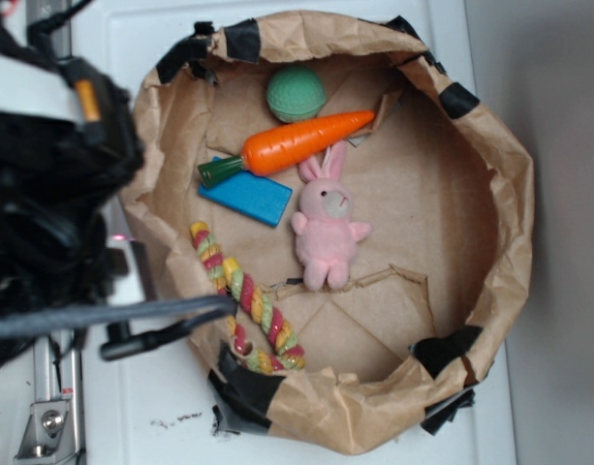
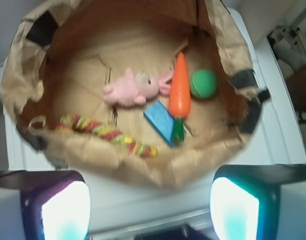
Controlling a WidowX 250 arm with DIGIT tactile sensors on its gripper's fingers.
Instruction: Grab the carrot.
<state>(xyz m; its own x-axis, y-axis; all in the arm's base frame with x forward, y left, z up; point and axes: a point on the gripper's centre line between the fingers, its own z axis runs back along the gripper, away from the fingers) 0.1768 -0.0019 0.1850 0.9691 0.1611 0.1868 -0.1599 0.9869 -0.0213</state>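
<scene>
**The carrot has not been grabbed yet**

The carrot (image 1: 297,143) lies inside the big paper bag (image 1: 510,194), flat on the bottom. Its pointed end is near the green ball (image 1: 297,93). Its green stem end rests on the blue block (image 1: 246,199). The pink bunny (image 1: 326,232) is just beside it, with its ears almost touching the carrot. The rope toy (image 1: 243,295) lies apart from it, near the bag's edge.

The gripper (image 2: 150,210) is outside the bag, well away from the carrot. Its two fingers (image 2: 63,210) are spread wide and hold nothing.

So, I think, nothing is done so far. The gripper has to go over the bag's rim, come down on the carrot, and close on it.
</scene>
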